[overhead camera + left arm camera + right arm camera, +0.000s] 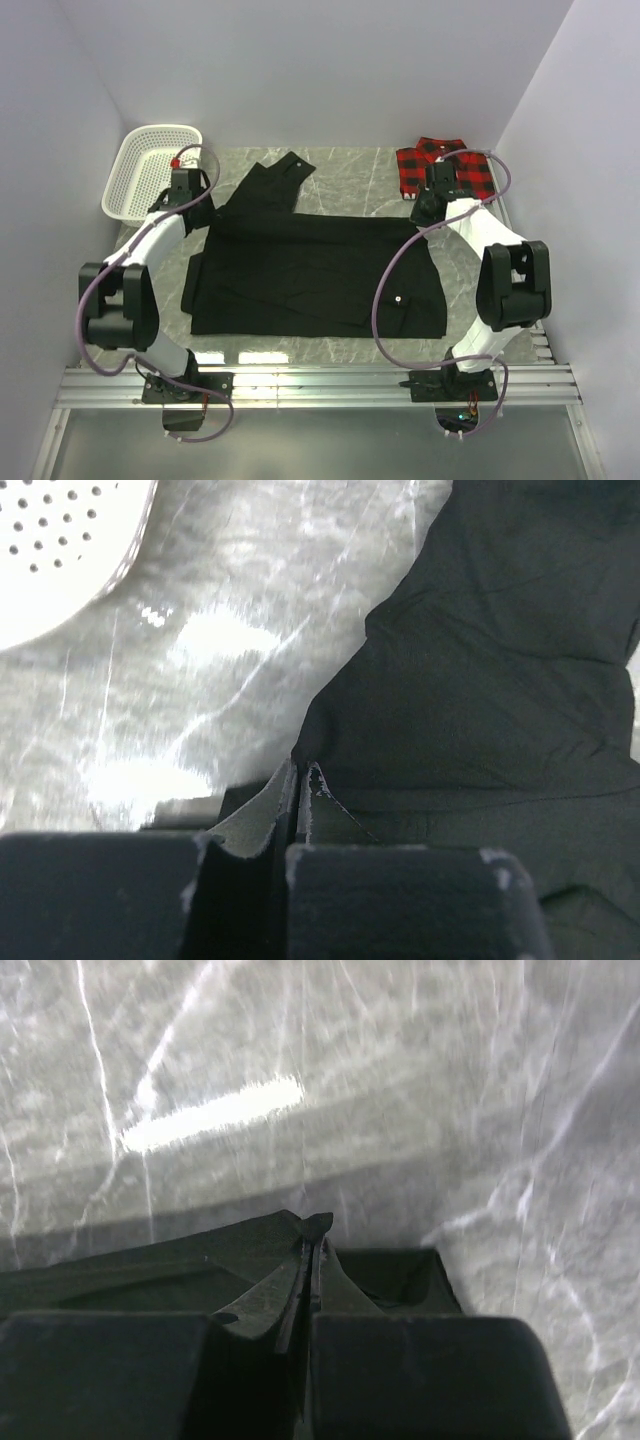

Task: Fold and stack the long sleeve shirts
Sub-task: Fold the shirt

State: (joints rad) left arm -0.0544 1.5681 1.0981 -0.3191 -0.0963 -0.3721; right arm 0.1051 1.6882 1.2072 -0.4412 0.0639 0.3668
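Risk: shallow pinches. The black shirt [320, 275] (spread flat mid-table) could slip out on one side during the lift and skew the fold. Right gripper [313, 1230] fingers are pressed onto its far-right edge, near the folded plaid shirt [408, 168]. Left gripper [298, 770] does likewise far-left, though its bite looks marginal. Both arms reach forward, wrists low.

A robot test cell in a lab — plain pale walls [320, 70] box in a grey marble-look worktop [350, 165] on three sides. The left arm [150, 245] and right arm [480, 235] are bolted to bare aluminium rails [320, 385] at the near edge, their cables [385, 290] looping loose. The only goods are staged props — a black shirt [310, 270], a plaid shirt [415, 165] and a white mesh basket [160, 130].
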